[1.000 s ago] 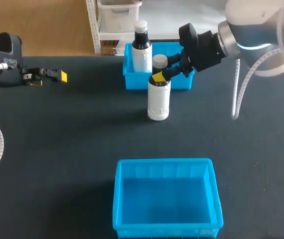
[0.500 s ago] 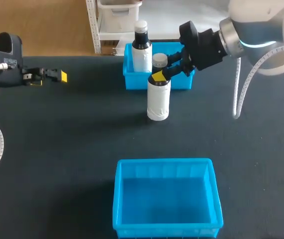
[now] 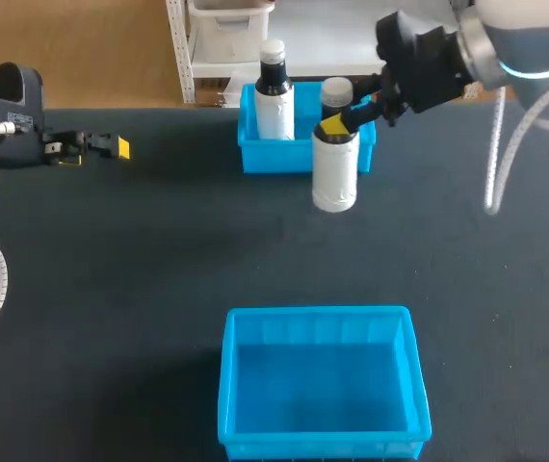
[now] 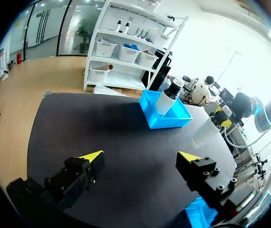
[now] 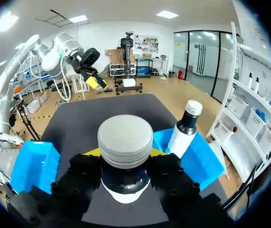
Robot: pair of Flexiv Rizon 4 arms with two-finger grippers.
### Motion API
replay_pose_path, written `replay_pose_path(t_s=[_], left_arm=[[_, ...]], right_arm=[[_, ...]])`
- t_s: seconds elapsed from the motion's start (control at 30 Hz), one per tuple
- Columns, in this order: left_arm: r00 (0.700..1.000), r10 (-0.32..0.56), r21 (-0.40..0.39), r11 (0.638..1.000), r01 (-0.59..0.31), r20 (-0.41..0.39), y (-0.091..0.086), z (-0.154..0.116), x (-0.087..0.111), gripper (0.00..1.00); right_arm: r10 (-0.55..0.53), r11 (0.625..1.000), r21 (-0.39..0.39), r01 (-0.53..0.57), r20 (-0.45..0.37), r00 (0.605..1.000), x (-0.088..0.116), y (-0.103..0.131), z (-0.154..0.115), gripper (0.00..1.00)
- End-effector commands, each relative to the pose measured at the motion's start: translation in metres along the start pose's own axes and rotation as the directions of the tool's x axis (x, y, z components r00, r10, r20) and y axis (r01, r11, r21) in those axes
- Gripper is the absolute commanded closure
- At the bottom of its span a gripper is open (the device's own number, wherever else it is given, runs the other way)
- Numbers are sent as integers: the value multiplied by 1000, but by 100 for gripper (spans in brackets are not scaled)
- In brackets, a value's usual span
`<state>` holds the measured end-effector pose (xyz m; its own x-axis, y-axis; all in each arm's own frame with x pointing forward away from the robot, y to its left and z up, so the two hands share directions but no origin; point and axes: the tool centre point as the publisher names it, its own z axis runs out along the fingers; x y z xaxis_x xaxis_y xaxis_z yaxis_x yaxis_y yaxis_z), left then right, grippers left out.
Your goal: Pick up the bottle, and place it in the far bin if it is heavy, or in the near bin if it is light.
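Bottle: the white bottle hangs upright in your right end effector, toward the counter's far edge and just in front of the far bin's near wall. It looks lifted off the surface.
Right grip: both yellow-tipped fingers are clamped on the dark neck, directly under the pale cap.
Left end effector: fingers apart, holding nothing, near the counter's far left corner.
Handling: the body looks rigid and smooth, so probably slippery. The neck is the better hold, since the wider cap should stop it sliding through.
Weight: you cannot read it from the pictures. It hangs straight, which tells you little, so judge it by the load on the arm.
Far bin: at the far edge, with a second bottle standing upright in its left part. The right part looks free for yours.
Near bin: at the counter's near edge, well apart from the bottle. Only its blue floor shows.
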<state>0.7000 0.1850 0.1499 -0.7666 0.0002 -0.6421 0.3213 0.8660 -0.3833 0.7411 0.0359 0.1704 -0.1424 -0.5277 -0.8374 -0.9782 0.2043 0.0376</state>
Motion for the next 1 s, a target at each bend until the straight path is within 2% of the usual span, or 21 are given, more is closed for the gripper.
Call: replay_pose_path(t_s=[0.03, 0.27, 0.53, 1.0], left_arm=[[1000, 0, 0, 1000, 0, 0, 0, 0, 0, 0], [1000, 0, 0, 1000, 0, 0, 0, 0, 0, 0], [1000, 0, 0, 1000, 0, 0, 0, 0, 0, 0], [1000, 0, 0, 1000, 0, 0, 0, 0, 0, 0]], right_arm=[[13, 998, 64, -13, 0, 1000, 6, 19, -34, 100], [53, 992, 112, -52, 0, 999, 20, 27, -64, 100], [76, 986, 149, -72, -22, 997, 26, 29, -85, 100], [124, 967, 226, -116, -21, 992, 35, 0, -130, 100]])
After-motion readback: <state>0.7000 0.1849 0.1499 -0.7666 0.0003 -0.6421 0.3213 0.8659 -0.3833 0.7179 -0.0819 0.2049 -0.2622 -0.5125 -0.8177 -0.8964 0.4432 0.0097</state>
